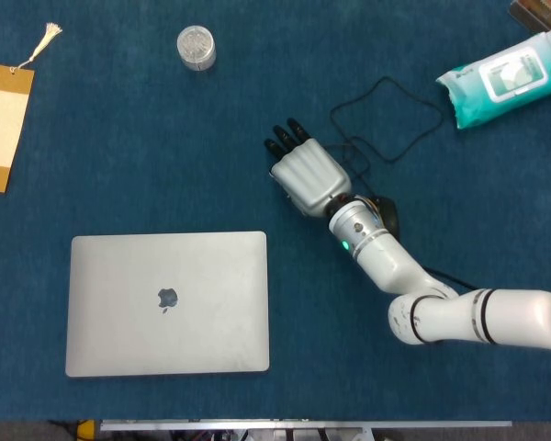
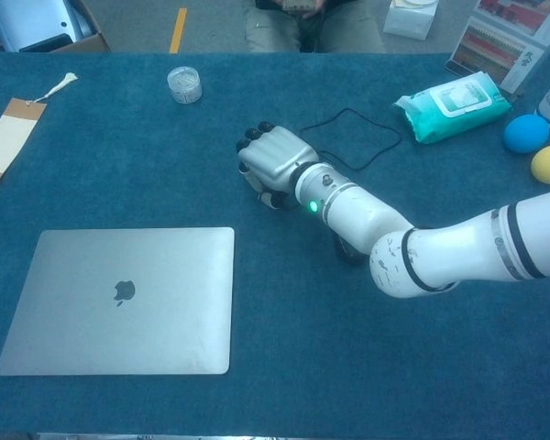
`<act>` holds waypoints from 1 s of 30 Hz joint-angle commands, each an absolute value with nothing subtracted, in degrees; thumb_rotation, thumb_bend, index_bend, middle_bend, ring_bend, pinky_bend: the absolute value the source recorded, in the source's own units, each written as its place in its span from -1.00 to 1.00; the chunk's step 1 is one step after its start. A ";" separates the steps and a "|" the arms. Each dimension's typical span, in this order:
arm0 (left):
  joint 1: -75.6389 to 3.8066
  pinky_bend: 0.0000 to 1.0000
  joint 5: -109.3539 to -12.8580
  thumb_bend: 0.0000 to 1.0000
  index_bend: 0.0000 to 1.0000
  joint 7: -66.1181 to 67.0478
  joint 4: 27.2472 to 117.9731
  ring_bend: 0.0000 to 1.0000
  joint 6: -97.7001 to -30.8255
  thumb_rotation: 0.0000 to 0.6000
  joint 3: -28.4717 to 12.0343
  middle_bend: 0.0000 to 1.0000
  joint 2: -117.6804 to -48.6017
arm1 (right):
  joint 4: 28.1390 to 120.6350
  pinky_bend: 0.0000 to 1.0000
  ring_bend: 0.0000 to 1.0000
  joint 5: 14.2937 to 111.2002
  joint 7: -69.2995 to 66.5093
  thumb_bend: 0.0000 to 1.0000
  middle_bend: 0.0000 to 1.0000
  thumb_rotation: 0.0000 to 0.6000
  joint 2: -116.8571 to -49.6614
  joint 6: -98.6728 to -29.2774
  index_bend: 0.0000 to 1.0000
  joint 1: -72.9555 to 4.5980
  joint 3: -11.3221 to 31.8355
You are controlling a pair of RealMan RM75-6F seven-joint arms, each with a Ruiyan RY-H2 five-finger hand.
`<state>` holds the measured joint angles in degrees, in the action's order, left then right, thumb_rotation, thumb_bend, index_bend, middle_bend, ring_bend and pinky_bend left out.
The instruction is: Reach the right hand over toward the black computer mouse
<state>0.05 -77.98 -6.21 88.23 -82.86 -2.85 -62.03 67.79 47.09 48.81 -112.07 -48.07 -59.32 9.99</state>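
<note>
My silver right hand hovers above the blue cloth, fingers curled downward, holding nothing. The black computer mouse lies beneath my forearm, near the wrist, mostly hidden. In my judgement, I have overreached; the palm must come back.

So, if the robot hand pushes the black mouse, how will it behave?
The black mouse looks low and rounded, so it would probably slide over the blue cloth rather than tip. Its thin cable lies in loose loops, so it is likely floppy and would trail behind, perhaps tugging a little. It seems light.
</note>
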 commanded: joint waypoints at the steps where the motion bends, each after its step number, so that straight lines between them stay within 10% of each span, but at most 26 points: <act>1: 0.10 -0.92 -77.98 -0.22 -0.79 -6.30 88.15 -0.92 -82.90 1.00 -2.87 -0.86 -62.07 | 67.84 -0.91 -1.00 46.60 49.34 -0.34 -0.65 1.00 -112.05 -48.11 0.14 -59.47 9.70; 30: 0.48 -0.92 -77.42 -0.22 -0.79 -6.67 87.23 -0.92 -82.87 1.00 -3.31 -0.86 -61.91 | 78.14 -0.91 -1.00 51.13 42.77 -0.34 -0.56 1.00 -103.57 -53.77 0.23 -58.23 14.01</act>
<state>0.48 -77.43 -6.67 87.23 -82.87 -3.31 -61.92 75.98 50.26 43.74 -105.48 -52.61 -58.66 13.00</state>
